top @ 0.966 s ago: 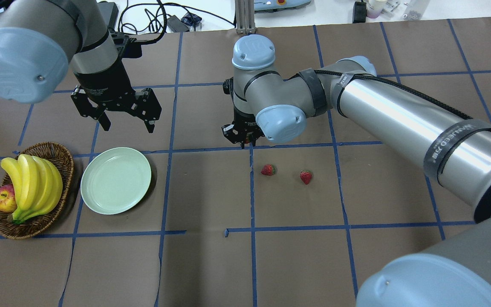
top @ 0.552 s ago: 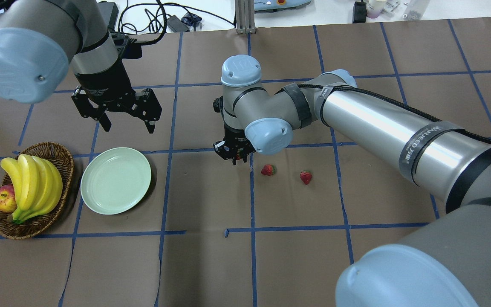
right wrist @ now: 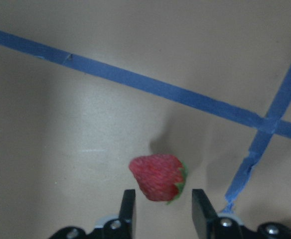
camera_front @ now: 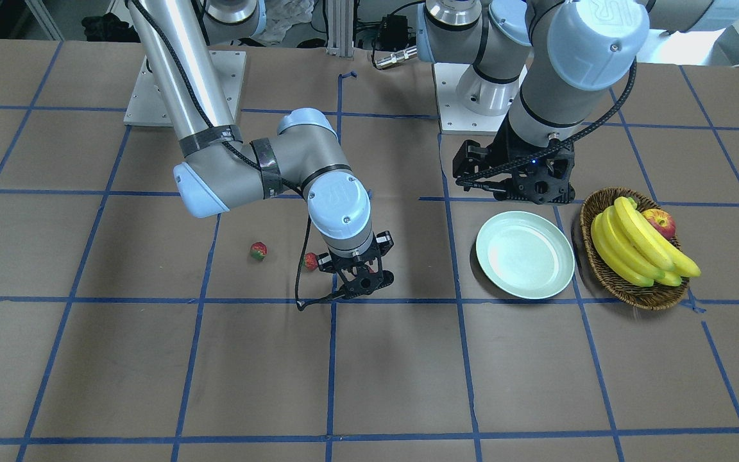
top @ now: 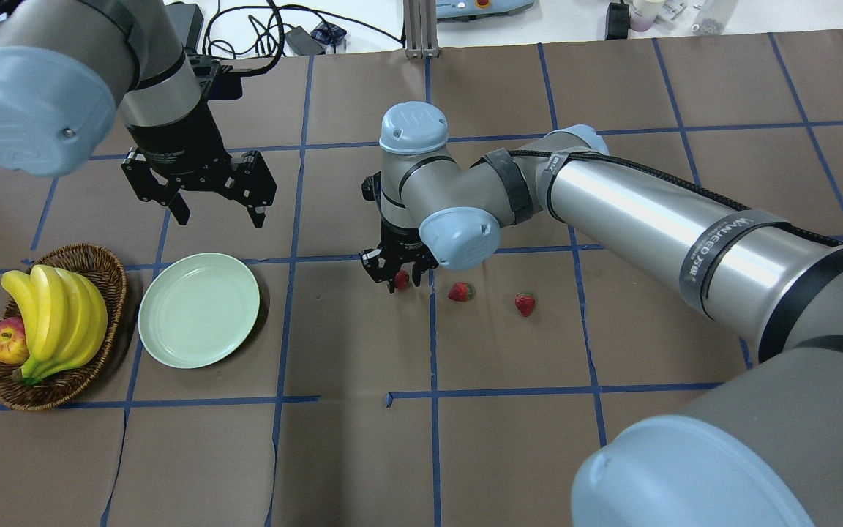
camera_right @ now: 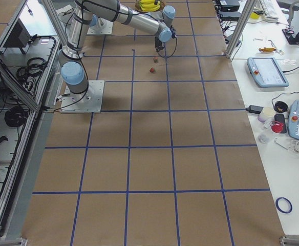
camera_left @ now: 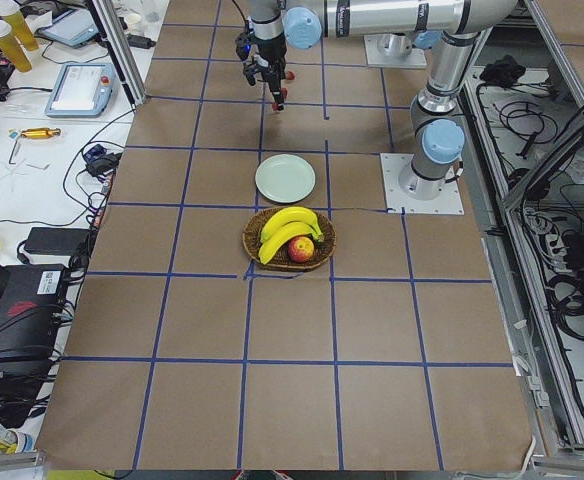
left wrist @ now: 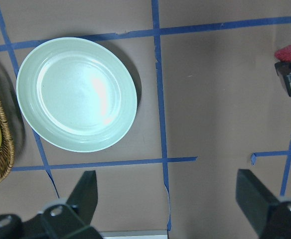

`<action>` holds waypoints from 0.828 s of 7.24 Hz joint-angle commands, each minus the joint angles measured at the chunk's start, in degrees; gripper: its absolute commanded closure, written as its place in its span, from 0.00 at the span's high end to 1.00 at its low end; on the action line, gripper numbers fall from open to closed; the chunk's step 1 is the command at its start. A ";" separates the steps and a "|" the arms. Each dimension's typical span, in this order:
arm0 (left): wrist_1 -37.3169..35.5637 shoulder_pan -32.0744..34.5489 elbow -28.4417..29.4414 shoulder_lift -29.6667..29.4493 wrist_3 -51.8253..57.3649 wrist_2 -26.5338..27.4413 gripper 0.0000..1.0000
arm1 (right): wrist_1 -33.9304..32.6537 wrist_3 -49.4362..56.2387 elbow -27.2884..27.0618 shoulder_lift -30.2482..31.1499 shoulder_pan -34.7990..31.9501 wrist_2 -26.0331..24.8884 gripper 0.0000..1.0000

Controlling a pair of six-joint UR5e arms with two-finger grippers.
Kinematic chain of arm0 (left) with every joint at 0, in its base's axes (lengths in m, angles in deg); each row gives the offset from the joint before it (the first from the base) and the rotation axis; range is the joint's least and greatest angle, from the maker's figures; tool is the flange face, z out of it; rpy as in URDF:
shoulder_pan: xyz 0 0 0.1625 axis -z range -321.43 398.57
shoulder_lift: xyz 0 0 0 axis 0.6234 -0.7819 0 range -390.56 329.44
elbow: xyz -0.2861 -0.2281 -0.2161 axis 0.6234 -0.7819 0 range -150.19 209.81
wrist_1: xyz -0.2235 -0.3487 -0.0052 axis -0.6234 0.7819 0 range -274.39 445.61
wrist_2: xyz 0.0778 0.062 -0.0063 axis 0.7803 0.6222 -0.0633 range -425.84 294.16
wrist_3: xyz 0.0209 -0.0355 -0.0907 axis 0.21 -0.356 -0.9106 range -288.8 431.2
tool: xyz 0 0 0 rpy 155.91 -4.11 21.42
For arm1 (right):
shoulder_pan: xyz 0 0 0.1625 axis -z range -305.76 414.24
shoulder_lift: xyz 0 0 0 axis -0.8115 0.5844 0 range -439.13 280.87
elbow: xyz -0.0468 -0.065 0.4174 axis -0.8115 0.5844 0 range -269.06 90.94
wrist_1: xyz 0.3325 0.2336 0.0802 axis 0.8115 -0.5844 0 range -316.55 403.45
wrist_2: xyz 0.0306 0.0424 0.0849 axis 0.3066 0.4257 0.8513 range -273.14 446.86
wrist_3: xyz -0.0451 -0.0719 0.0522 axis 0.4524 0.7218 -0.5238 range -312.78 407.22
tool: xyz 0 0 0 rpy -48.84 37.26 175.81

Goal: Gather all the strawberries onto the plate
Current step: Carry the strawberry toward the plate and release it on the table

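Observation:
My right gripper (top: pixel 398 282) is opening and has let go of a small red strawberry (top: pixel 401 279) on the table; in the right wrist view the strawberry (right wrist: pixel 158 177) sits just beyond the fingertips (right wrist: pixel 128 206). Two more strawberries lie on the brown paper to its right, one near (top: pixel 459 291) and one farther (top: pixel 525 304); both also show in the front view (camera_front: pixel 310 260) (camera_front: pixel 258 251). The pale green plate (top: pixel 198 311) lies empty to the left. My left gripper (top: pixel 218 214) hangs open and empty above the plate's far edge, and its wrist view shows the plate (left wrist: pixel 75 94).
A brown wicker basket (top: pixel 105 265) with bananas (top: pixel 55 318) and a red-yellow apple (top: pixel 6 342) stands left of the plate, almost touching it. Blue tape lines grid the brown table cover. Cables and devices lie beyond the far edge.
My right gripper has moved left and toward the robot's side of the table with the strawberry, which now shows at its tips. The left arm, plate and two loose strawberries have not moved.

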 commanded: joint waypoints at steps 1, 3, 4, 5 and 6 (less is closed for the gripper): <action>0.00 0.01 0.08 0.00 -0.01 0.19 1.00 | -0.01 0.14 -0.54 0.60 -0.24 0.27 0.84; 0.00 0.01 -0.01 0.00 0.08 0.46 1.00 | 0.60 0.49 0.69 4.97 0.20 -4.26 1.00; 0.00 -0.08 -0.10 0.00 0.08 0.37 1.00 | 4.18 0.93 0.78 6.74 0.72 -7.26 1.00; 0.00 0.01 -0.10 -0.09 0.08 0.02 1.00 | 5.25 2.32 0.00 8.23 1.68 -9.55 1.00; 0.00 0.01 -0.10 -0.09 0.08 -0.07 1.00 | 10.40 3.90 -0.36 10.34 4.39 -10.27 1.00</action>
